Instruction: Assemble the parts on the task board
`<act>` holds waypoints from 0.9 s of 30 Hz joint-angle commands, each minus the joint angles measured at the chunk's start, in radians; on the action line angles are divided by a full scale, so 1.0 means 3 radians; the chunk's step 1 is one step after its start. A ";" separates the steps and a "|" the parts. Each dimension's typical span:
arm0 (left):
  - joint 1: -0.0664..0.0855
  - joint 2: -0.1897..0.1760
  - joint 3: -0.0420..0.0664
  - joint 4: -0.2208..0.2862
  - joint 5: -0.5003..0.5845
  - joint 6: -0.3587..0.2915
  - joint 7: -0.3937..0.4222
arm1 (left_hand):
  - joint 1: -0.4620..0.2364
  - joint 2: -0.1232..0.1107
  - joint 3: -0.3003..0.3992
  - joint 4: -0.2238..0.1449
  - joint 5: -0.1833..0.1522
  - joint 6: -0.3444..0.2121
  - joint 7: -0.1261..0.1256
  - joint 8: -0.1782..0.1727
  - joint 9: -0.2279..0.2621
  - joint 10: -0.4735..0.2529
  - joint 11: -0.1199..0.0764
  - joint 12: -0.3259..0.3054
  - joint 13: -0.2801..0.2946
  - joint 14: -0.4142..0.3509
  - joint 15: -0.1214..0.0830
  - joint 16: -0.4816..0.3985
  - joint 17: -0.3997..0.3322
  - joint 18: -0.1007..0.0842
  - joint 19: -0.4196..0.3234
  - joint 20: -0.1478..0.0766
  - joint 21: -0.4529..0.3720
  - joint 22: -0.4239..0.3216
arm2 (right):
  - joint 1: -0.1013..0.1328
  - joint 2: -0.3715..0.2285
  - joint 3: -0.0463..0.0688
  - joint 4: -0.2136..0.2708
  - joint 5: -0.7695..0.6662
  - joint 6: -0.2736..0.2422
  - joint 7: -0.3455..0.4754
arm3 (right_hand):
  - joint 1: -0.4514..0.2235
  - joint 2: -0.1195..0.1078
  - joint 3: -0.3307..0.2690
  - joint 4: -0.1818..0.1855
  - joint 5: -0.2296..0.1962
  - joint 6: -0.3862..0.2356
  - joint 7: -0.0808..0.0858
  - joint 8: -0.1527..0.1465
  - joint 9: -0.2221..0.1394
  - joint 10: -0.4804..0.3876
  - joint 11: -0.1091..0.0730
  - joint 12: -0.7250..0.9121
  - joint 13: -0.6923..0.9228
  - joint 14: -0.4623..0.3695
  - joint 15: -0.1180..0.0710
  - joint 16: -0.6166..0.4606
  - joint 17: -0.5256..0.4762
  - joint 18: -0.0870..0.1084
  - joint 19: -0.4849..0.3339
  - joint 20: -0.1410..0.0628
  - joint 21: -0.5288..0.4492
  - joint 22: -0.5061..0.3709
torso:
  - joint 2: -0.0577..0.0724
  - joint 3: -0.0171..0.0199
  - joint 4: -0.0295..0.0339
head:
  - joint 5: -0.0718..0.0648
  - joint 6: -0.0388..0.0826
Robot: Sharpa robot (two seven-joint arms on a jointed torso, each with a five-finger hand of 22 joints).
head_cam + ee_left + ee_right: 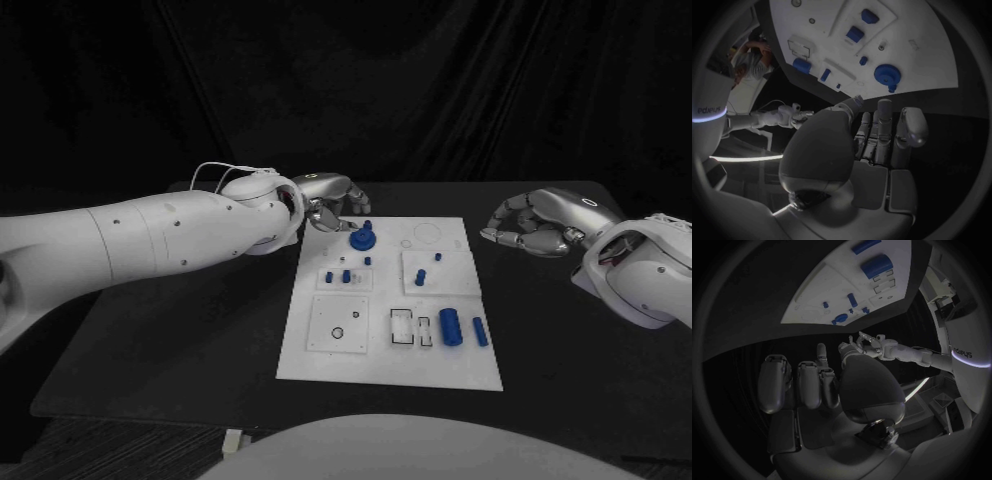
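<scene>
The white task board (378, 352) lies in the middle of the black table. Near its far left corner sits a blue gear (362, 240), also seen as the blue gear (887, 75) in the left wrist view. My left hand (335, 205) hovers just beyond that gear, fingers (883, 131) apart and holding nothing. Small blue pegs (338, 276) stand mid-board. A thick blue cylinder (450, 326) and a thinner one (480, 331) lie at the near right. My right hand (531, 226) hangs off the board's far right edge, fingers (808, 385) loosely curved and empty.
Two empty rectangular slots (404, 324) sit beside the thick cylinder, and a round hole (338, 332) is in the near left panel. Bare black table (173, 350) surrounds the board on all sides.
</scene>
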 commanded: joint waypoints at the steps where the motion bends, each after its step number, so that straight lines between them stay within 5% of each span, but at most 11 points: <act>1: -0.0065 0.0095 0.0000 -0.0106 -0.0865 -0.0132 0.0403 | 0.0002 -0.0021 -0.0049 -0.0096 0.0012 0.0155 -0.0102 -0.0010 -0.0264 -0.0008 -0.0104 -0.0089 -0.0306 0.0262 -0.0104 0.0225 0.0097 -0.0042 0.0138 -0.0062 0.0092 0.0518 | -0.0009 0.0009 0.0002 -0.0009 -0.0007 -0.0015 -0.0011 | 0.0037 0.0004 -0.0016 0.0007 0.0014 0.0001 0.0011 -0.0020 -0.0003 0.0360 0.0017 0.0008 0.0878 0.0165 0.0013 -0.0008 -0.0004 0.0037 0.0053 0.0021 -0.0011 0.0620 | 0.0001 0.0004 -0.0002 | 0.0013 0.0001; 3: -0.0091 0.0136 0.0000 -0.0153 -0.0945 -0.0113 0.0418 | 0.0004 -0.0038 -0.0067 -0.0118 0.0010 0.0166 -0.0135 -0.0008 -0.0307 -0.0007 -0.0106 -0.0097 -0.0354 0.0268 -0.0097 0.0241 0.0084 -0.0039 0.0132 -0.0070 0.0069 0.0512 | -0.0009 0.0014 0.0002 -0.0011 -0.0007 -0.0013 -0.0009 | 0.0037 0.0004 -0.0016 0.0007 0.0014 0.0001 0.0011 -0.0020 -0.0003 0.0360 0.0017 0.0008 0.0878 0.0165 0.0013 -0.0008 -0.0004 0.0037 0.0053 0.0021 -0.0011 0.0620 | 0.0008 0.0001 -0.0001 | 0.0012 0.0001; 10: -0.0182 0.0266 0.0000 -0.0307 -0.1093 -0.0095 0.0443 | -0.0023 -0.0025 -0.0095 -0.0165 0.0060 0.0354 -0.0049 0.0029 -0.0455 0.0139 -0.0108 -0.0027 -0.0507 0.0271 -0.0095 0.0332 0.0045 -0.0045 0.0171 -0.0086 0.0071 0.0522 | -0.0010 0.0018 0.0002 -0.0012 -0.0007 -0.0008 -0.0002 | 0.0037 0.0004 -0.0017 0.0008 0.0014 -0.0005 0.0011 -0.0025 -0.0006 0.0360 0.0016 0.0008 0.0878 0.0165 0.0013 -0.0010 -0.0007 0.0037 0.0053 0.0021 -0.0011 0.0621 | 0.0013 -0.0005 0.0002 | 0.0000 0.0001; 27: -0.0282 0.0438 0.0000 -0.0455 -0.1128 -0.0072 0.0452 | -0.0059 -0.0020 -0.0041 -0.0188 0.0065 0.0591 0.0028 0.0060 -0.0620 0.0516 -0.0131 0.0229 -0.0532 0.0258 -0.0099 0.0443 -0.0033 -0.0053 0.0214 -0.0091 0.0087 0.0537 | -0.0011 0.0015 0.0002 -0.0007 -0.0007 -0.0007 0.0010 | 0.0037 0.0005 -0.0018 0.0009 0.0014 -0.0006 0.0012 -0.0027 -0.0008 0.0360 0.0016 0.0008 0.0878 0.0165 0.0013 -0.0008 -0.0004 0.0038 0.0052 0.0021 -0.0014 0.0620 | 0.0010 -0.0003 0.0004 | 0.0001 0.0001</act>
